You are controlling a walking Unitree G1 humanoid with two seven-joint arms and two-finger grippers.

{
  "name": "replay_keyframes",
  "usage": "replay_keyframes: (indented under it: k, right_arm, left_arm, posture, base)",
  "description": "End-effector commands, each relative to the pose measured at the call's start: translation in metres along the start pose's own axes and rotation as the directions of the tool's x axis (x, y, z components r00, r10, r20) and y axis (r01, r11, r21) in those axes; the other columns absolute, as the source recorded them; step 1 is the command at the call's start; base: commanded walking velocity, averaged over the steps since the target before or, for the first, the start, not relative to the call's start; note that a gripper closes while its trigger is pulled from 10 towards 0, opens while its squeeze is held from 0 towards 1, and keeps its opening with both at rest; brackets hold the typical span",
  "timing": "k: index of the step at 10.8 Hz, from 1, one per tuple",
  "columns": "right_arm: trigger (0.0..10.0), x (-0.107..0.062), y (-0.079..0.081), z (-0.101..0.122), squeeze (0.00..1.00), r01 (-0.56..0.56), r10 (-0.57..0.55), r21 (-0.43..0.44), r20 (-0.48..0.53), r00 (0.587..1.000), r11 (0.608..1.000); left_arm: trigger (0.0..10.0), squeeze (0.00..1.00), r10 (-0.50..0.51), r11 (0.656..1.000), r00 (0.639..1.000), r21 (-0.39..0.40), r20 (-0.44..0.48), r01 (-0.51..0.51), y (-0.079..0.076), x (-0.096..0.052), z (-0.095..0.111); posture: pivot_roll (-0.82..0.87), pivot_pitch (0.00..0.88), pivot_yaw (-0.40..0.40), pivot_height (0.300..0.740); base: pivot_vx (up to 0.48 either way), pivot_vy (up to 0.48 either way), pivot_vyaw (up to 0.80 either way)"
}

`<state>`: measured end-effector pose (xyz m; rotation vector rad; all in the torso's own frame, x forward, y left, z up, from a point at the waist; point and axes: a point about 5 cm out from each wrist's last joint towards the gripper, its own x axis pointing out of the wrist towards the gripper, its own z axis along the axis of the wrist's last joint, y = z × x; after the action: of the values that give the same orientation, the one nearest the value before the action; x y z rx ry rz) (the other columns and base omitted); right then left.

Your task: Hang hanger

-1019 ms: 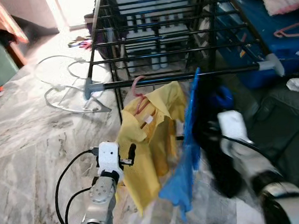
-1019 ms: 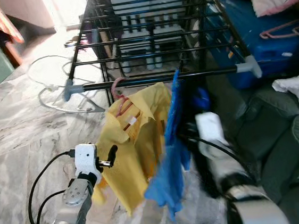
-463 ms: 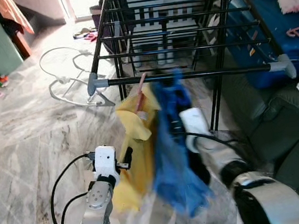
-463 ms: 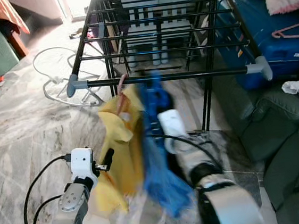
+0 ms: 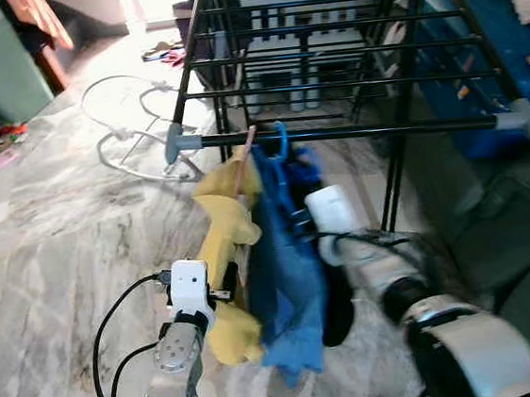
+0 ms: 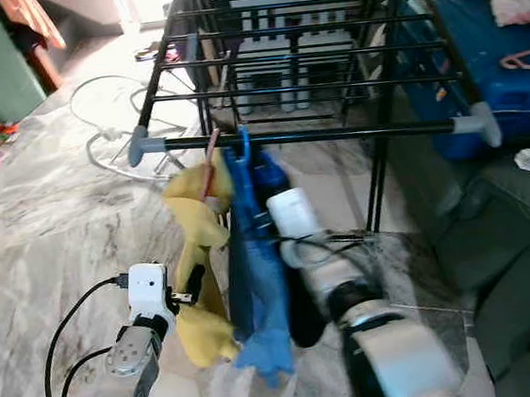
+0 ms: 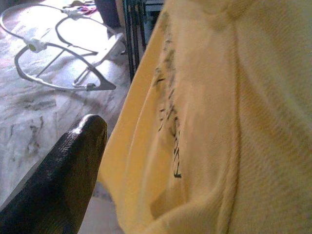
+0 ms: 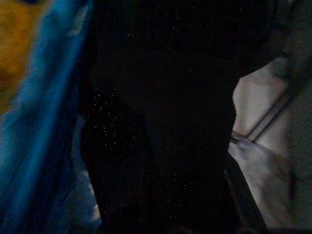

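Hanging from the front rail of the black drying rack (image 5: pixel 353 132) is a blue hanger (image 6: pixel 242 144) carrying a blue garment (image 5: pixel 287 272), its hook sitting over the bar just beside a pink hanger (image 5: pixel 244 153) bearing a yellow shirt (image 5: pixel 228 250) at its 9 o'clock. The right gripper (image 5: pixel 295 216) is reaching up at the garment's 3 o'clock, pressed close against the cloth, probably because it is holding a separate black garment beside the blue one; whether it is clamped or spread I cannot tell, since the black fabric is covering the fingers. The left gripper (image 5: pixel 224 280) is waiting at 7 o'clock of the yellow shirt, likely keeping out of the way; its state is also unclear. The left wrist view is giving what the head views are not: one black finger (image 7: pixel 58 180) lying right against the yellow cloth. The right wrist view is staying very dark, showing mostly the black garment, with blue and yellow cloth at the left.
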<state>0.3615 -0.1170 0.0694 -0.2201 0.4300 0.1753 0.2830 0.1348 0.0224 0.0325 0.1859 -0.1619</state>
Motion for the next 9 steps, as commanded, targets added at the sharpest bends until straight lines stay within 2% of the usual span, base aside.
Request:
replay_keyframes:
  k: [1,3,4,6,9]
  right_arm:
    - [10.0,-0.002,-0.020,0.002,0.00,0.084,-0.086,0.036,0.046,0.995,0.996]
    - [10.0,-0.010,-0.054,-0.013,0.00,0.200,-0.204,0.096,0.035,0.978,0.975]
    - [10.0,-0.014,-0.063,-0.019,0.00,0.230,-0.235,0.112,0.034,0.971,0.967]
    - [10.0,-0.017,-0.070,-0.023,0.00,0.256,-0.263,0.112,0.047,0.964,0.960]
    - [10.0,-0.025,-0.101,-0.005,0.00,0.330,-0.346,0.137,0.118,0.931,0.934]
  left_arm:
    - [10.0,0.00,0.009,1.000,1.000,0.012,-0.014,-0.009,0.002,-0.001,-0.002]
    - [10.0,0.00,-0.005,1.000,1.000,0.013,-0.021,0.006,0.000,0.001,-0.001]
    - [10.0,0.00,-0.018,1.000,1.000,0.015,-0.023,0.018,-0.001,0.003,0.000]
    - [10.0,0.00,-0.034,0.999,0.999,0.019,-0.025,0.035,-0.004,0.005,0.001]
    - [10.0,0.00,-0.050,0.998,0.998,0.025,-0.030,0.051,-0.005,0.006,0.001]
  posture:
    - [-0.16,0.111,0.044,0.740]
    - [-0.18,0.113,0.054,0.740]
    - [-0.20,0.113,0.062,0.740]
    - [-0.22,0.113,0.070,0.740]
    - [-0.22,0.113,0.074,0.740]
  base:
    - [0.000,0.000,0.00]
    - [0.000,0.000,0.00]
    - [0.000,0.000,0.00]
    - [0.000,0.000,0.00]
    - [0.000,0.000,0.00]
